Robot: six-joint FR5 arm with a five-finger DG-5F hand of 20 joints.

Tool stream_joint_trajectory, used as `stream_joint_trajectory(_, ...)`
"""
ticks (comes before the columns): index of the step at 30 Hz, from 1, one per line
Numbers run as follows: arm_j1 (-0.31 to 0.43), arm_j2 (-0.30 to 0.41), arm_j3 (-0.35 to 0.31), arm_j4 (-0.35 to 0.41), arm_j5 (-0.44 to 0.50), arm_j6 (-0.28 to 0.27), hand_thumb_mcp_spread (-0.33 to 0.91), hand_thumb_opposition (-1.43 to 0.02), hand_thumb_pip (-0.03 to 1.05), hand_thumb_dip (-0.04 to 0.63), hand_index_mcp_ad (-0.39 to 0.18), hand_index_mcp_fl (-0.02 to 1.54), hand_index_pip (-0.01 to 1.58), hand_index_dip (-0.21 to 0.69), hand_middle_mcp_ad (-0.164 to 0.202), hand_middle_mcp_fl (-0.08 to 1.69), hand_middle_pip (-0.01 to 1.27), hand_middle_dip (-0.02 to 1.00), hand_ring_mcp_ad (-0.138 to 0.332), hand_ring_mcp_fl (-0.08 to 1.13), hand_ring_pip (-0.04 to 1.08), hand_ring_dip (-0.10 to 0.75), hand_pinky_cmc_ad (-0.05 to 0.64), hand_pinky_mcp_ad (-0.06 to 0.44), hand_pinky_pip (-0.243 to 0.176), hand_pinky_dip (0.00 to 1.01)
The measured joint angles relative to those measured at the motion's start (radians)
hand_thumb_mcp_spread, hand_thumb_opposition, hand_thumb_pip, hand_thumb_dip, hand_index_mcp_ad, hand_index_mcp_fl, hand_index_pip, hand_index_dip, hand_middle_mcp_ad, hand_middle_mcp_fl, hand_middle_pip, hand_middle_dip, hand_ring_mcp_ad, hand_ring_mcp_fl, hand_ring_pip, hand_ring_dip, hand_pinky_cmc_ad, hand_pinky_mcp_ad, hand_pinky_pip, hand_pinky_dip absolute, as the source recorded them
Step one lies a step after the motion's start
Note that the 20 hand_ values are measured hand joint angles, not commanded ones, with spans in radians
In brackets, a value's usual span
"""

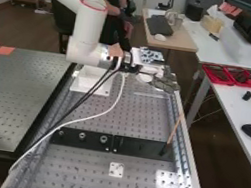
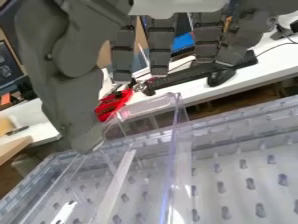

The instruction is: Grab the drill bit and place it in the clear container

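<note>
The drill bit could not be identified with certainty, but the likeliest candidate was one of three round metal pieces (image 1: pixel 82 136) in a dark strip (image 1: pixel 138 147) across the perforated worktop (image 1: pixel 152 123). The robot's hand (image 1: pixel 166 82) was poised by the clear container (image 2: pixel 171 145), its fingers (image 2: pixel 159 50) loosely extended and clasping nothing that could be seen. Whether a finger touched the container's rim could not be told

From the hand, as the high view had it, the metal pieces lay well apart toward seven o'clock. They sat in a row along the strip toward its nine o'clock end, round tops facing up, which suggested that any shank ran upright, its long axis square to the worktop. A slim brown stick (image 1: pixel 174 131) leaned over the strip's three o'clock end, between five and six o'clock from the hand

The lone arm (image 1: pixel 88 31) was the one to make the pick, a step judged still to be done. The move appeared to call for a swing toward seven o'clock and a descent from above onto one top, with a risk of knocking its neighbours in the row
</note>
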Motion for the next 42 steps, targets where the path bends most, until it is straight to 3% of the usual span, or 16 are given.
stream_joint_trajectory(12, -0.004, 0.061, -0.037, 0.028, 0.059, 0.017, 0.37, -0.81, 0.58, 0.239, -0.12, 0.17, 0.19, 0.047, 0.049, 0.08, 0.13, 0.14, 0.246, 0.02, 0.09, -0.058, 0.278, 0.197, -0.106, 0.18)
stream_joint_trajectory(19, -0.008, 0.127, -0.079, 0.041, 0.09, 0.049, 0.33, -0.76, 0.46, 0.182, -0.087, 0.18, 0.15, 0.047, 0.051, 0.08, 0.13, 0.14, 0.25, 0.02, 0.09, -0.058, 0.283, 0.201, -0.103, 0.23)
stream_joint_trajectory(23, -0.003, 0.171, -0.103, 0.025, 0.112, -0.006, 0.32, -0.76, 0.41, 0.15, -0.087, 0.2, 0.15, 0.051, 0.051, 0.09, 0.13, 0.14, 0.25, 0.02, 0.09, -0.042, 0.283, 0.197, -0.124, 0.26)
stream_joint_trajectory(25, -0.001, 0.189, -0.104, -0.005, 0.137, -0.037, 0.32, -0.76, 0.34, 0.115, -0.087, 0.17, 0.13, 0.058, 0.051, 0.07, 0.13, 0.14, 0.25, 0.02, 0.09, -0.045, 0.283, 0.201, -0.138, 0.29)
stream_joint_trajectory(33, -0.02, 0.233, -0.012, -0.236, 0.208, -0.113, 0.29, -0.76, 0.21, 0.072, -0.04, 0.09, 0.1, 0.206, 0.075, 0.02, 0.13, 0.14, 0.253, 0.02, 0.07, -0.045, 0.346, 0.215, -0.173, 0.26)
stream_joint_trajectory(40, -0.068, 0.315, 0.025, -0.214, 0.215, -0.175, 0.28, -0.74, 0.2, 0.052, -0.007, 0.09, 0.1, 0.25, 0.077, 0.02, 0.13, 0.13, 0.265, 0.01, 0.07, -0.045, 0.38, 0.216, -0.171, 0.22)
stream_joint_trajectory(42, -0.078, 0.334, 0.038, -0.208, 0.217, -0.184, 0.28, -0.74, 0.19, 0.052, -0.005, 0.08, 0.1, 0.246, 0.087, 0.02, 0.13, 0.14, 0.264, 0.01, 0.08, -0.054, 0.38, 0.216, -0.188, 0.22)
